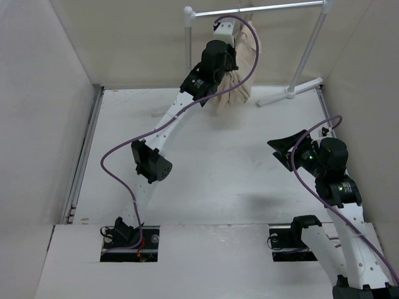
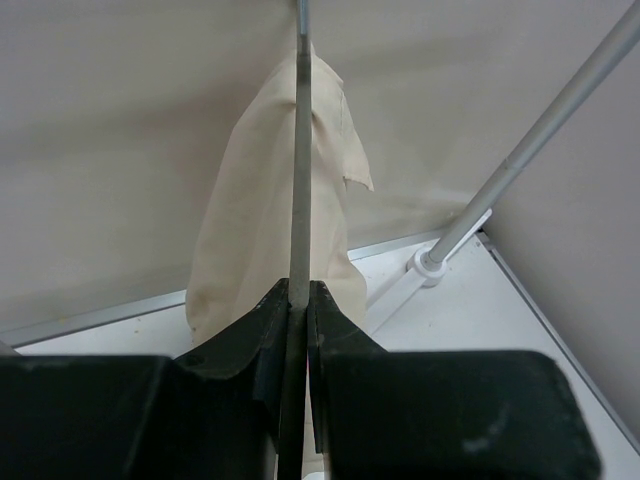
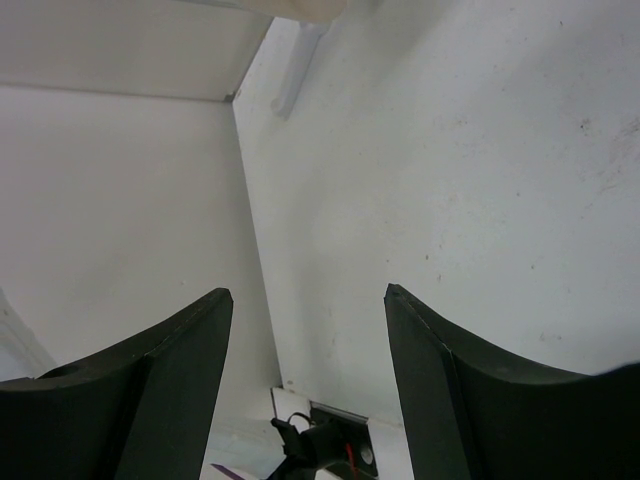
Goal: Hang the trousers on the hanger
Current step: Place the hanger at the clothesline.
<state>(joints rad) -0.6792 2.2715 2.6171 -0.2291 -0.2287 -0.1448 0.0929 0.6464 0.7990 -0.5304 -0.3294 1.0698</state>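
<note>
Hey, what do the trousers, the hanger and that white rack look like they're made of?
The trousers look like soft beige cloth, matte, draping in folds. The hanger seems to be thin metal wire, dull grey, straight where the left hand pinches it. The garment rack is likely metal tubing: smooth, slightly shiny poles.

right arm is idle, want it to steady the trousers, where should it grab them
Likely the loose lower folds of the trousers, coming from the right: the cloth hangs free there, while the left pincer, shut on the hanger, and its arm block the left side.
</note>
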